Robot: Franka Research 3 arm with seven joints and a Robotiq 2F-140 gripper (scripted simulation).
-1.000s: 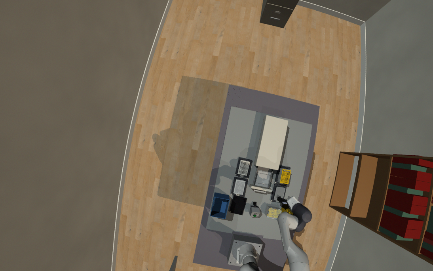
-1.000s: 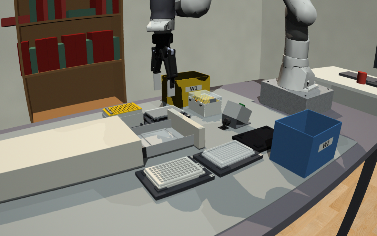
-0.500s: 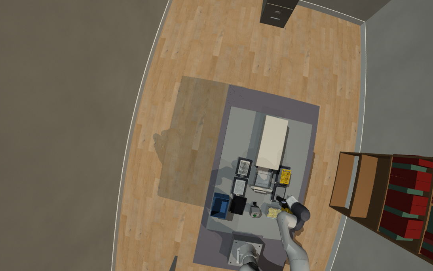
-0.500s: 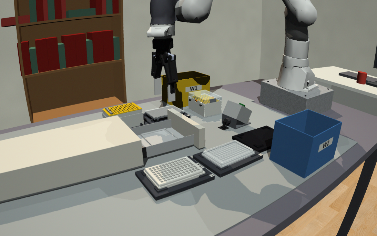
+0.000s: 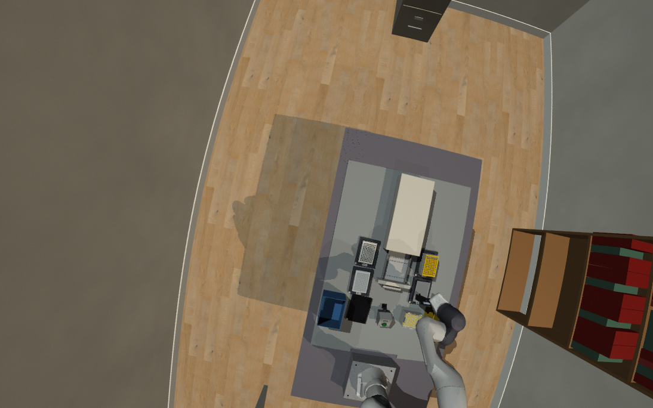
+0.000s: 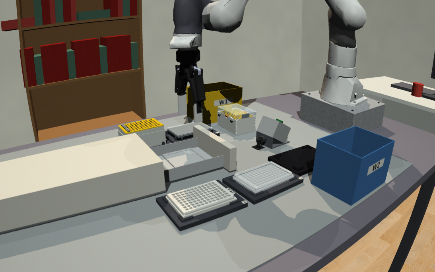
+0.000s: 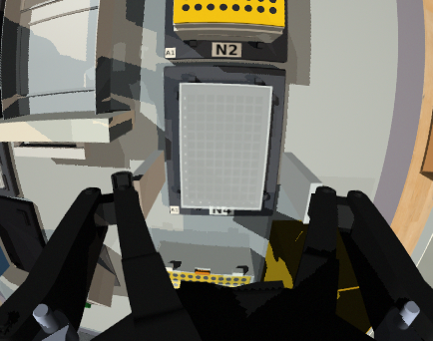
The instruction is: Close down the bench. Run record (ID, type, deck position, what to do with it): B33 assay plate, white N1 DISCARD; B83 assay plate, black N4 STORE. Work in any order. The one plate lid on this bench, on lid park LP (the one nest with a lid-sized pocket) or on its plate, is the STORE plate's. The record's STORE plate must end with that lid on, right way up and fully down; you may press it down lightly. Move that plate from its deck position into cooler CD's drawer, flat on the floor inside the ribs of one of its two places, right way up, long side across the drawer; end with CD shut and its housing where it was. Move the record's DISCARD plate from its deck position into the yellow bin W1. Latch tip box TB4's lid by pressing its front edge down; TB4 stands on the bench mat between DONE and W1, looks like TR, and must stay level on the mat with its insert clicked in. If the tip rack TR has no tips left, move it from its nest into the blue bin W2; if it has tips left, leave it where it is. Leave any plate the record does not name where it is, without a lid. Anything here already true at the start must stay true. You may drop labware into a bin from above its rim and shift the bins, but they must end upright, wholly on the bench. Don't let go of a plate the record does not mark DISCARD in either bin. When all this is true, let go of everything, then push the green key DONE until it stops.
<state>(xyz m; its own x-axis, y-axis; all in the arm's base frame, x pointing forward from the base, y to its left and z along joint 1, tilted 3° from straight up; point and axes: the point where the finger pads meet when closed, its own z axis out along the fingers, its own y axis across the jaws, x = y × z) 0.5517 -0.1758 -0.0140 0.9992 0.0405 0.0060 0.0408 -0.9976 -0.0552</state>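
My gripper (image 5: 423, 300) (image 6: 189, 108) (image 7: 222, 166) is open and empty, fingers pointing down above nest N4, one finger past each long side of the plate. The N4 plate (image 5: 423, 289) (image 7: 223, 145) wears a pale translucent lid. The white plate (image 5: 367, 252) (image 6: 200, 196) sits in N1. Lid park LP (image 5: 359, 308) (image 6: 288, 158) is bare. Cooler CD's drawer (image 5: 394, 287) (image 6: 214, 147) stands open. Tip rack TR (image 5: 430, 265) (image 6: 144, 125) shows a few grey tips at one end. TB4 (image 5: 412, 319) (image 6: 235, 122) has its clear lid slightly raised; whether it is latched I cannot tell.
Yellow bin W1 (image 5: 431, 315) (image 6: 205, 96) stands close beside TB4. The DONE box (image 5: 384, 318) (image 6: 271, 132) stands left of TB4 in the top view. A pale plate (image 5: 362, 281) (image 6: 263, 175) sits in N3. Blue bin W2 (image 5: 331, 310) (image 6: 337, 169) and the cooler housing (image 5: 410, 213) (image 6: 70, 169) stand upright.
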